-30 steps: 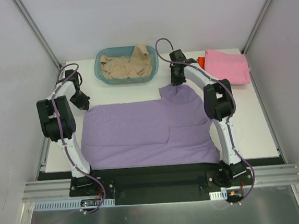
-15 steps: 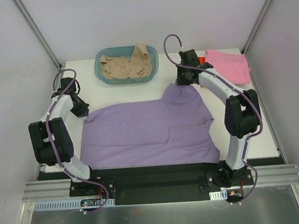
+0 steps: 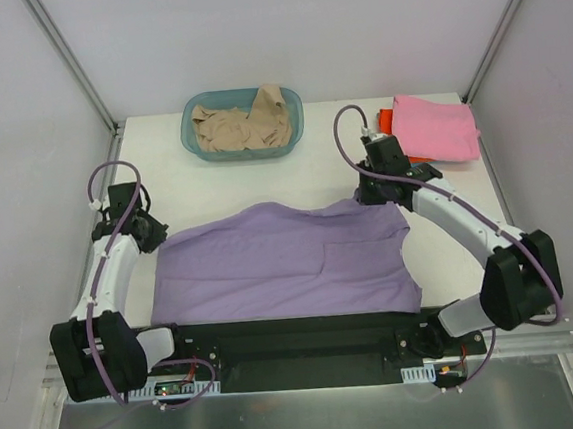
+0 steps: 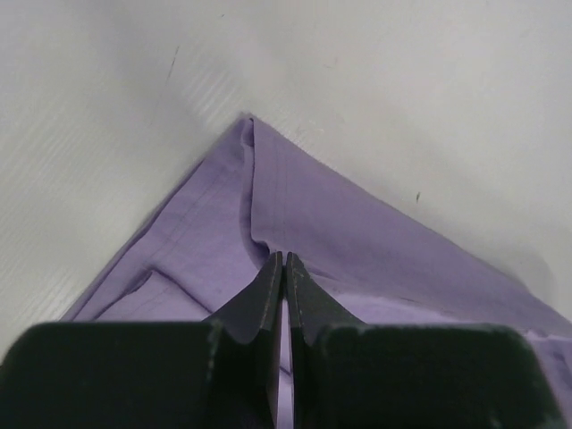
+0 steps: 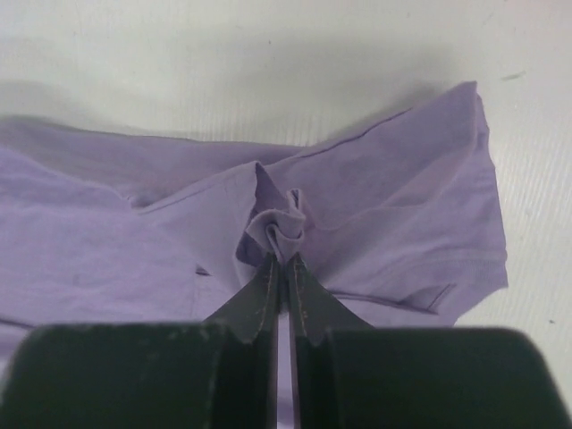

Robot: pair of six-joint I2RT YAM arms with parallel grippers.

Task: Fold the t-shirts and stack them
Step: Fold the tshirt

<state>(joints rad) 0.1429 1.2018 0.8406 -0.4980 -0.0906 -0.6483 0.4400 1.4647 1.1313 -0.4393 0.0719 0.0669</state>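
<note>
Lavender t-shirt (image 3: 281,265): soft, light, limp cotton, mid-counter (image 3: 254,182). Left claw (image 4: 284,259) and right claw (image 5: 282,259) each clenched on far-edge corners, the likeliest best hold.

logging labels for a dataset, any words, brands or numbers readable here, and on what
No readable text.
The purple t-shirt, pink t-shirt, beige t-shirt and teal basket show no print.
A small board at the left arm's base is too small to read.
</note>
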